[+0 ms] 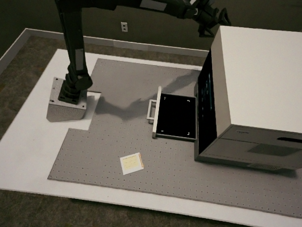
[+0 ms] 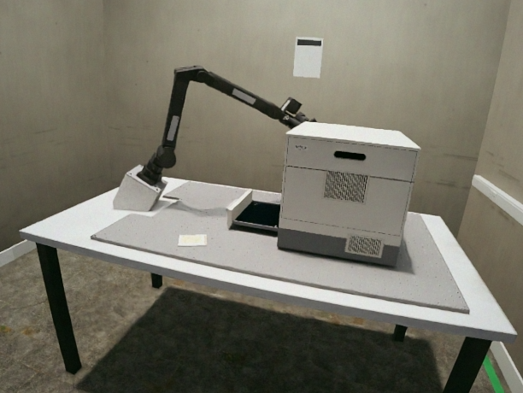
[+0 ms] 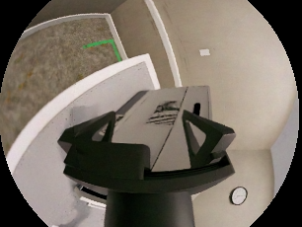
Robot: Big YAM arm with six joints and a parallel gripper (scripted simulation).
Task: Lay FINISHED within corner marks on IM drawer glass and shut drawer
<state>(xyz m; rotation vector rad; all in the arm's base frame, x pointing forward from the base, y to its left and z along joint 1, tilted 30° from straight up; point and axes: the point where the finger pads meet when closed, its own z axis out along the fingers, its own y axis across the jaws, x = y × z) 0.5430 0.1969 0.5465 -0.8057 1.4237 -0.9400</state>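
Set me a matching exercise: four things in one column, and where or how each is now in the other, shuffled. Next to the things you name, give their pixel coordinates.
1. cassette (image 1: 132,164) (image 2: 192,240)
2. drawer (image 1: 177,117) (image 2: 257,214)
3. gripper (image 1: 217,26) (image 3: 148,113)
4. wall outlet (image 1: 124,27)

A. pulled out, glass bare
B. low on the wall
C. flat on the perforated mat
D. fingers apart, nothing between them

1-C, 2-A, 3-D, 4-B
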